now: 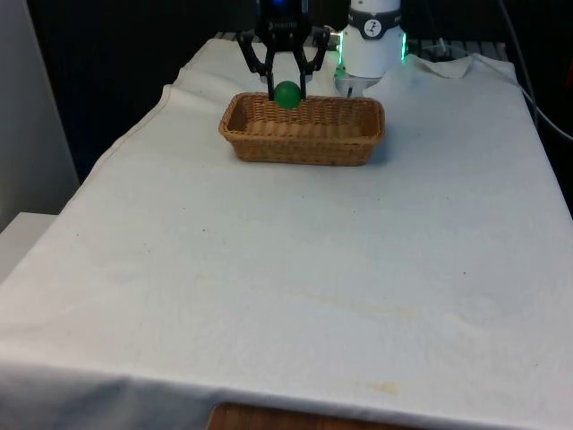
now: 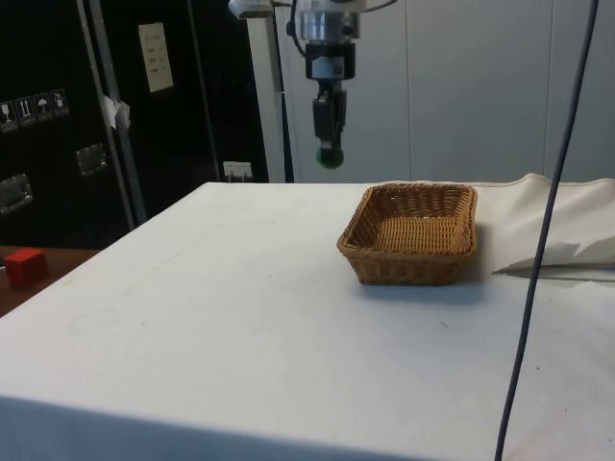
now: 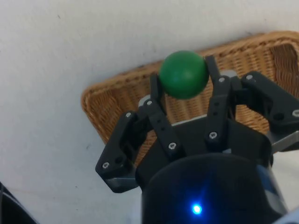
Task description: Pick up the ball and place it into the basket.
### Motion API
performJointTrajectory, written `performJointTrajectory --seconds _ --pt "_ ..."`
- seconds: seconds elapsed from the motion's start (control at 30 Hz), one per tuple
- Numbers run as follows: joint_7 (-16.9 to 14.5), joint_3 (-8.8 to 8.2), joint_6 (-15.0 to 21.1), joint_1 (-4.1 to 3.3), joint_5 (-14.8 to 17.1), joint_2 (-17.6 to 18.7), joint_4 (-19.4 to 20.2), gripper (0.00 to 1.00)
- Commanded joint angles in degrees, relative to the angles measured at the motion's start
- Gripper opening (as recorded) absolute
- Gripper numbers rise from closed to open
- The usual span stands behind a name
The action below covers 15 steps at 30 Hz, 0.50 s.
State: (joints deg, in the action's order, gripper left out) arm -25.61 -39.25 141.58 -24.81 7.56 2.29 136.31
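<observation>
At the far end of the desk (image 1: 269, 296), under its white cloth, sits a brown wicker basket (image 1: 303, 141), oblong, open side up, near the front view's middle and slightly to its left. Above and just in front of the basket's near rim hangs the black hand (image 1: 286, 92), pointed downward, pinching a green ball (image 1: 286, 94) between its two fingertips. In the side view, holds the ball (image 2: 331, 157) clear of the cloth and higher than the basket (image 2: 411, 236), the hand (image 2: 330, 154) standing off toward that view's left of the wicker rim rather than straight over its hollow. From the wrist, shows the ball (image 3: 183, 74) gripped on both sides by the hand (image 3: 183, 77), with a corner of the basket (image 3: 117, 102) and its woven inside lying beneath. Near the side view's left edge, off the desk, rests a small red block (image 2: 25, 266) on a lower brown surface.
</observation>
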Motion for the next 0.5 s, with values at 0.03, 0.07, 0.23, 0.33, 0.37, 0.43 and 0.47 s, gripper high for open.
performJointTrajectory --seconds 0.03,0.07,0.23,0.33,0.37,0.43,0.47 --pt "0.2 -0.17 0.1 0.00 -0.6 -0.4 0.4 0.01" --pt "1.4 -0.52 0.9 0.11 -2.6 -0.8 1.2 0.01" --pt "2.5 -1.15 0.9 0.23 -5.4 -2.4 2.9 0.01" --pt "3.7 -1.49 0.9 0.34 -7.4 -3.5 4.1 0.01" --pt "2.7 -1.38 0.1 0.11 -6.0 -3.6 3.8 0.01" --pt "4.4 -1.60 0.9 0.40 -8.3 -4.0 4.6 0.01" --pt "4.9 -1.72 0.9 0.40 -9.1 -4.4 5.2 0.01"
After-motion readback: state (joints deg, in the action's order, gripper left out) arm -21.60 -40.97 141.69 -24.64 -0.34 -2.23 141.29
